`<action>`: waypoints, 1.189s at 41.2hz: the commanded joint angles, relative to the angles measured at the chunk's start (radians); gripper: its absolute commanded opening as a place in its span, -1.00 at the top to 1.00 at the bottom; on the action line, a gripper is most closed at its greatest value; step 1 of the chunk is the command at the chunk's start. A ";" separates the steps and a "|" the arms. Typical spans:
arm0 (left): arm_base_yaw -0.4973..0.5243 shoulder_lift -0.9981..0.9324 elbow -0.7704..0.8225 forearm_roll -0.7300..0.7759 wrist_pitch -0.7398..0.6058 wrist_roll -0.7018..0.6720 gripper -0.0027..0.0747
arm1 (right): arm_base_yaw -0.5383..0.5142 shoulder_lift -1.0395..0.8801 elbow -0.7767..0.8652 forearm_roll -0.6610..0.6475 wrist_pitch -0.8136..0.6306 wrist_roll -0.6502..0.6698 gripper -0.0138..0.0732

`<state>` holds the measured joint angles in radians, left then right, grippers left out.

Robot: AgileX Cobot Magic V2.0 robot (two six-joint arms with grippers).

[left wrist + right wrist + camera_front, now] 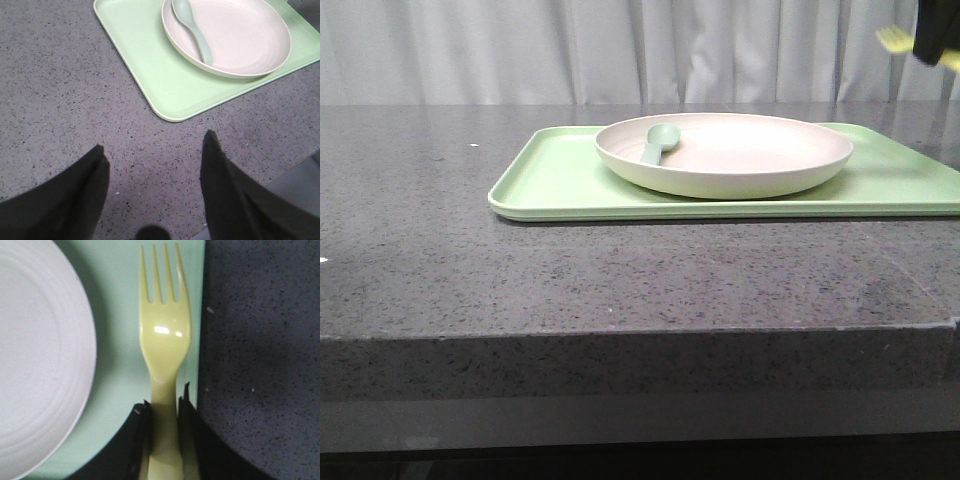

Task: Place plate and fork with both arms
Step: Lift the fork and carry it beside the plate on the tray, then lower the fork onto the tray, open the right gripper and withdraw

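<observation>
1. Note the plate (725,155) sits on the green tray (550,185) on the worktop (470,270); a green spoon (656,142) lies in it.
2. Note the right end effector (164,407) clamps the fork (165,335) handle above the tray.
3. Note the left end effector (154,165) hangs spread, holding nothing.

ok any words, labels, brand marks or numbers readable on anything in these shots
None: no view shows any text.
The round off-white plate, the pale green spoon in it, the rectangular light-green tray and the speckled grey stone table are all unmarked.
The bright yellow plastic fork held in the right gripper shows no print.
</observation>
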<state>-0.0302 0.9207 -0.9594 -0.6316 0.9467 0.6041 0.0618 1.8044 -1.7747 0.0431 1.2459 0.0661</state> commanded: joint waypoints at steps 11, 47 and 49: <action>0.002 -0.009 -0.026 -0.050 -0.051 0.000 -0.10 | -0.005 0.097 -0.019 0.070 -0.087 -0.020 0.39; 0.002 -0.009 -0.026 -0.028 -0.053 0.000 -0.10 | 0.020 -0.112 0.014 0.068 -0.002 -0.037 -0.28; 0.002 -0.009 -0.026 -0.028 -0.053 0.000 -0.10 | 0.028 -0.157 0.053 0.067 -0.026 -0.047 -0.28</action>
<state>-0.0302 0.9207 -0.9594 -0.6266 0.9460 0.6041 0.0760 1.7815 -1.7442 0.1063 1.2237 0.0466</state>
